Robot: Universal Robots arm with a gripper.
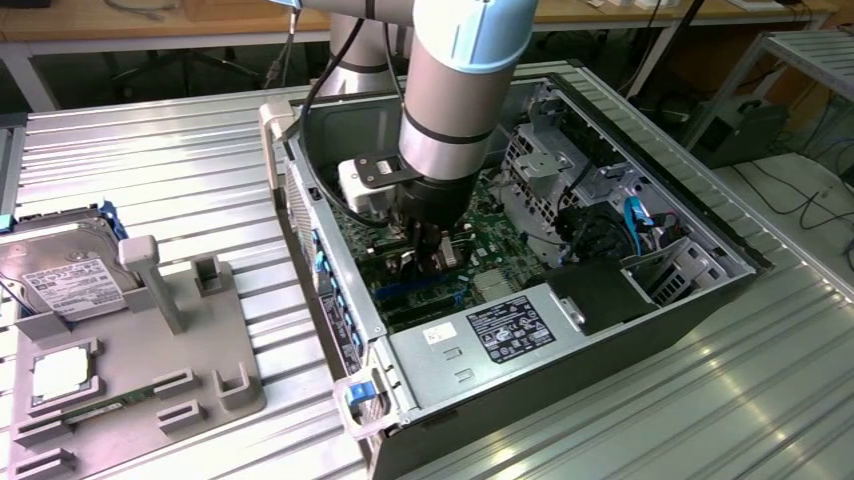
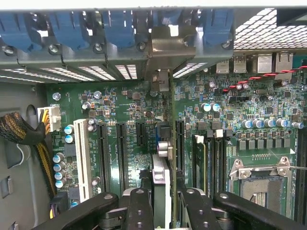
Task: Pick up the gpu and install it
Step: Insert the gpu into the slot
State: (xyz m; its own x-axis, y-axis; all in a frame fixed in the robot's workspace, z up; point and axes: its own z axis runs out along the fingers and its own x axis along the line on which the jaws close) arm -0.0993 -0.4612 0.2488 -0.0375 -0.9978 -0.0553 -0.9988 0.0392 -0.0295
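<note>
1. Here, the grey Universal Robots arm (image 1: 454, 90) reaches straight down into the open black tower computer case (image 1: 310, 190), which lies on its side on a ribbed metal table (image 1: 160, 170).
2. The black gripper (image 1: 430, 255) is low inside the case, just over the green motherboard (image 1: 501, 250).
3. In the wrist view the gripper (image 2: 165, 213) is clamped on the gpu (image 2: 162, 179), a thin dark card seen edge-on, with one black finger (image 2: 139, 211) on each side of it.
4. The gpu stands upright over the motherboard (image 2: 120, 100), in line with the row of long black expansion slots (image 2: 103, 153) and apart from the single white slot (image 2: 81, 153).
5. Its silver metal bracket (image 2: 168, 48) lies against the rear wall of the case, between the blue plastic clips (image 2: 117, 28).
6. Whether the card's lower edge is fully down in a slot cannot be told.
7. The empty silver processor socket (image 2: 261, 179) lies well to one side of the card.
8. A boxy silver power supply with a dark label (image 1: 514, 330) fills the near corner of the case.
9. At the exterior view's left a grey moulded fixture (image 1: 174, 350) rests on the table, with a silver hard drive with a white label (image 1: 60, 275) standing in it.
</note>
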